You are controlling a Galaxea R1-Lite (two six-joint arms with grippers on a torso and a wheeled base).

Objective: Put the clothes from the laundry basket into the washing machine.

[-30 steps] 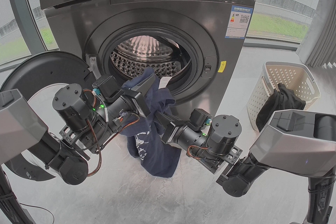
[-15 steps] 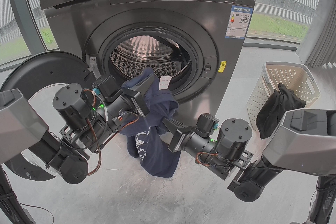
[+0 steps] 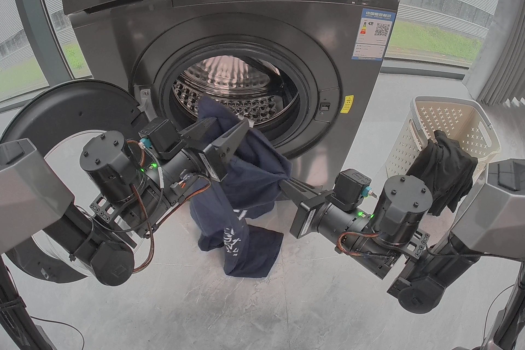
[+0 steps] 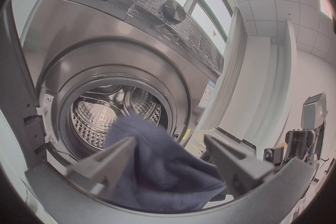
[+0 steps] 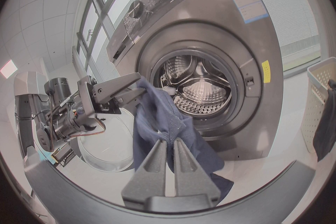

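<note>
**Q:** Which item lies nearest, at centre?
**A:** The navy garment [image 3: 251,176], slung between the two arms. Its lower end, with a white print, lies crumpled on the grey floor [image 3: 219,307].

**Q:** State of the right pincer?
**A:** The right pincer [image 3: 287,185] is near and right of centre. Its fingers are pressed together, pinching a fold at the garment's right edge.

**Q:** And the left pincer?
**A:** The left pincer [image 3: 224,128] is a little farther off and to the left, level with the lower lip of the machine's opening. Its fingers are spread wide. The upper part of the garment is bunched between them and draped over them.

**Q:** What stands beyond?
**A:** The washing machine [image 3: 328,39], a front-loader. Its round door [image 3: 65,110] is swung open to the left and the steel drum [image 3: 229,83] is exposed. The top of the garment sits right at the opening. Whether it has crossed the rim cannot be told.

**Q:** Far right?
**A:** The cream laundry basket [image 3: 465,116] stands on the floor to the right of the machine. A black garment [image 3: 445,170] is draped over its near rim and hangs down the outside.
</note>
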